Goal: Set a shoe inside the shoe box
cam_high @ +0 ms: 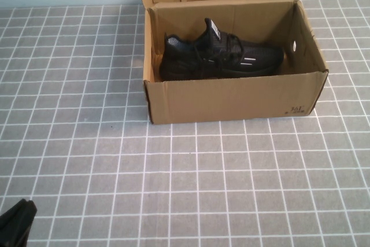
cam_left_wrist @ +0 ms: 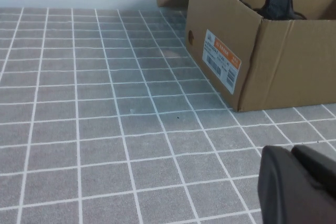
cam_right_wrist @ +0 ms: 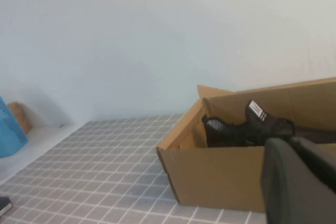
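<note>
The black knit low-top sneaker with thin white side stripes (cam_high: 222, 57) lay inside the brown corrugated cardboard shoe box (cam_high: 231, 99), resting on the box floor with its toe toward the robot's right and its heel toward the left. Its white tongue tag stood up near the middle. The box sat open at the far centre of the grey tiled tabletop with white grid lines (cam_high: 173, 177), its lid flap folded back against the pale wall. A round hole showed in the right end wall, and a small printed mark sat at the front right corner. An orange and white label (cam_left_wrist: 221, 61) was stuck on the left end.

The left claw (cam_high: 17, 219) sat low at the near left edge of the tabletop, well apart from the box; it was shut and empty. The right claw (cam_right_wrist: 302, 179) hung near the box's left end; it was shut and empty too.
</note>
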`<action>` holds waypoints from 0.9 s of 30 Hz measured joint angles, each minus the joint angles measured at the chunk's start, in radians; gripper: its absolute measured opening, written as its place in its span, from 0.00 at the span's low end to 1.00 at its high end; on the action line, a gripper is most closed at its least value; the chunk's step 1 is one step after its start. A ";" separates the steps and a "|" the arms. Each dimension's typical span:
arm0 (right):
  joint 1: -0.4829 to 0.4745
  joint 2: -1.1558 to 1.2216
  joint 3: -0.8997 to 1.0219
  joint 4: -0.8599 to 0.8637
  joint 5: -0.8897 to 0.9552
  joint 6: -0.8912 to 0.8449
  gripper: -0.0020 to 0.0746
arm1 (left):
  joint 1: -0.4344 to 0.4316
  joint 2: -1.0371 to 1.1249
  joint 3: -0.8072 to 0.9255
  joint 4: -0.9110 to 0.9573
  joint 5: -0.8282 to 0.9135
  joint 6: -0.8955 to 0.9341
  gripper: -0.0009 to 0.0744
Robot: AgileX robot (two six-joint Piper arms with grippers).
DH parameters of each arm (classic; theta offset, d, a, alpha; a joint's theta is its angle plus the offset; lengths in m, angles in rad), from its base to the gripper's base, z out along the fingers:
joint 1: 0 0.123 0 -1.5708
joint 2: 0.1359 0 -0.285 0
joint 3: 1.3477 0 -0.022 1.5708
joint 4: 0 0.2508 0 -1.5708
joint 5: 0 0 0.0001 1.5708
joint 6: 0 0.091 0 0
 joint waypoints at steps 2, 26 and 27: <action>0.000 0.000 0.000 0.002 0.017 -0.001 0.01 | 0.000 0.000 0.000 -0.001 0.001 0.000 0.01; -0.352 -0.070 0.299 -0.261 -0.111 -0.076 0.01 | 0.000 0.000 0.000 -0.002 0.014 0.002 0.01; -0.357 -0.070 0.300 -0.261 -0.104 -0.076 0.01 | 0.000 0.000 0.000 -0.002 0.014 0.002 0.01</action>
